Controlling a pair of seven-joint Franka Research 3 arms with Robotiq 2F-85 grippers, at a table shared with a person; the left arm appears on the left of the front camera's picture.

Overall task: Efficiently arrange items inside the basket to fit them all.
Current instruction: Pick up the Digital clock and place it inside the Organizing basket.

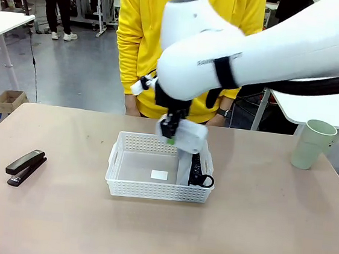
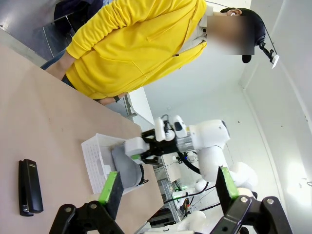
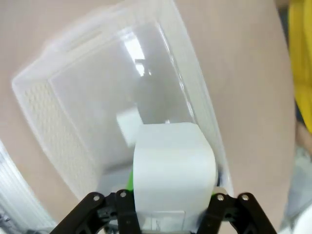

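robo_me: Closest up is my right arm (image 1: pixel 269 46), a big white elbow coming in from the right and reaching across the middle of the table (image 1: pixel 145 240). Next out, on the left, the black stapler (image 1: pixel 25 168) lies flat on the bare top, well apart from the basket (image 1: pixel 157 190).

tidyfan: ok, so what's actually in the basket?

robo_me: Grey pouch (image 1: pixel 184 167), stood on its long edge against the right-hand wall, black loop at the near right corner. There's also a small white square (image 1: pixel 159 175) flat on the floor, can't tell what it is tbh. My right gripper (image 1: pixel 177 137) hangs over that side with its fingers clamped on the white box (image 1: pixel 191 135), which is up above the rim, right over the pouch. Whether box and pouch touch, no idea.

tidyfan: other hand doing anything?

robo_me: Nah, left gripper (image 2: pixel 168 175) is spread as wide as it goes, nothing between the pads. Its camera sees the stapler close by and the basket beyond. Farther back on the right, the pale green cup (image 1: pixel 312 144) stands mouth up on the table, well away from the basket. Past the far edge, a person (image 1: pixel 136 38) in a yellow top stands facing me.
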